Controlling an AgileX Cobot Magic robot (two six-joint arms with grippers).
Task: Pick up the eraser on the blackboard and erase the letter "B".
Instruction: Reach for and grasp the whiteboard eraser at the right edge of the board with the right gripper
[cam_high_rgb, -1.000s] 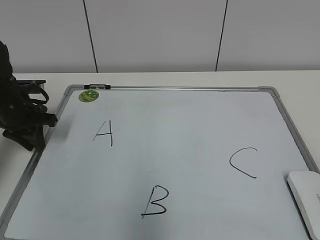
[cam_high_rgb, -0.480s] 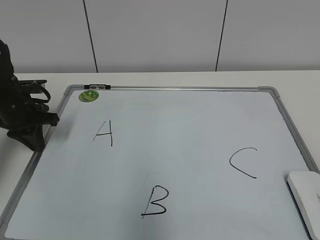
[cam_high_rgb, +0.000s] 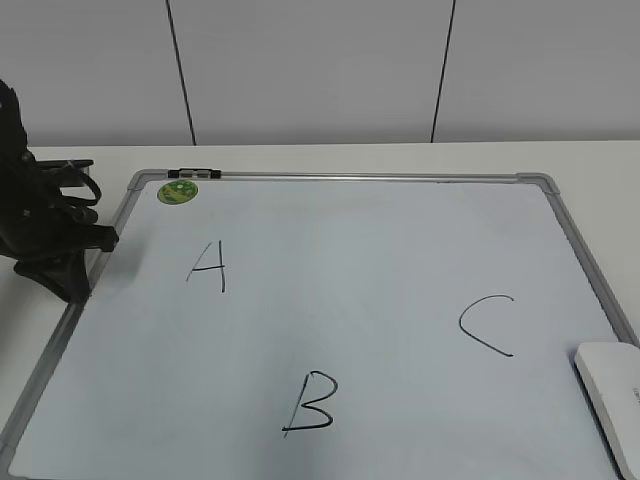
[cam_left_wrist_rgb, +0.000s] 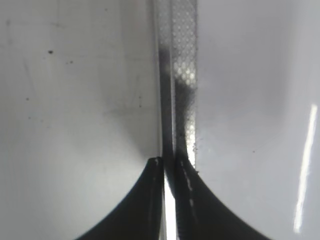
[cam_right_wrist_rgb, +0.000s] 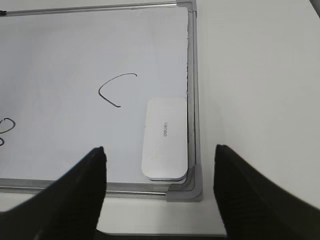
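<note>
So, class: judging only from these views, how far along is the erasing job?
Nothing is done yet: the letter "B" is intact and the eraser lies untouched in the blackboard corner. In hand: the right gripper hovers open over the eraser; the left gripper is shut at the frame. Grasping and wiping remain.

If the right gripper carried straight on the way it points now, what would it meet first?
Most likely the eraser, lying flat in the blackboard's near right corner against the frame. It sits centred between the open fingers of the right gripper; depth is hard to judge.
</note>
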